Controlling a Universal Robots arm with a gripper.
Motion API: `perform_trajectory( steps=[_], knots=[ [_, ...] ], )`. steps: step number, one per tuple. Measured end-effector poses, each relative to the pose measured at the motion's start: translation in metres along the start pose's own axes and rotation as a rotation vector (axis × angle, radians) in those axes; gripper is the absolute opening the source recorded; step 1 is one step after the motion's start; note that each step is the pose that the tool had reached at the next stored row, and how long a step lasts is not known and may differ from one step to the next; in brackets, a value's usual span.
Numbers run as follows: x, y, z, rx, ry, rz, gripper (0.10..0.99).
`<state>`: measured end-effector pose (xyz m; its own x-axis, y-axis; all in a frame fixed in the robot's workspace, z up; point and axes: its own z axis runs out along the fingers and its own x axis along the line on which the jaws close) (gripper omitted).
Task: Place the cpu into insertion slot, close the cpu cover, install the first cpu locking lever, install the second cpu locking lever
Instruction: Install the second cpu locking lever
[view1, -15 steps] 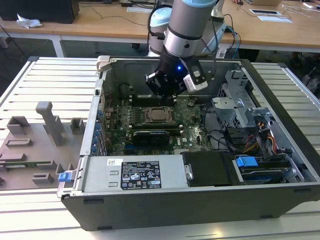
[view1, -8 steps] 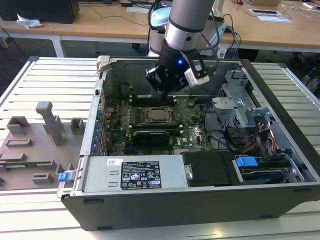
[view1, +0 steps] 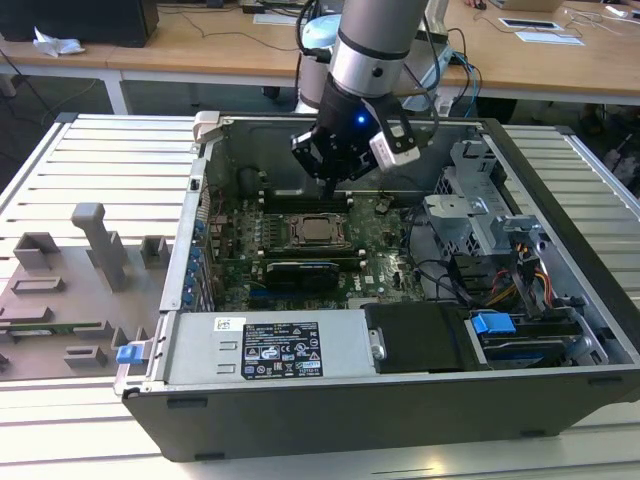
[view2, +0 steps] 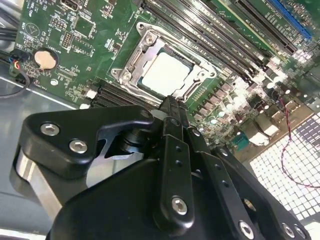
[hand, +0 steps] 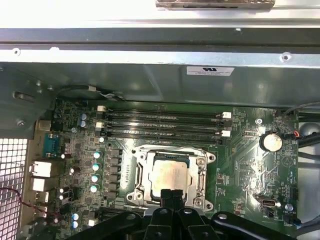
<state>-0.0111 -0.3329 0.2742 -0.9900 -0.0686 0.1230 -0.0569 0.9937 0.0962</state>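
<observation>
An open computer case (view1: 400, 400) is seen lying on a slatted table (view1: 90, 160). Inside it, the cpu (hand: 170, 176) is seated in the insertion slot (hand: 206, 181) on the green circuit board (hand: 250, 155), with the cpu cover (view2: 131, 60) lowered around it. The gripper (hand: 170, 196) is held just above the slot's edge (fingers pressed together, nothing grasped)
</observation>
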Motion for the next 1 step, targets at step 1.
perform_trajectory(
  steps=[1],
  knots=[
    [0.0, 0.0, -0.0001, 0.0, 0.0, 0.0, 0.106]
  ],
)
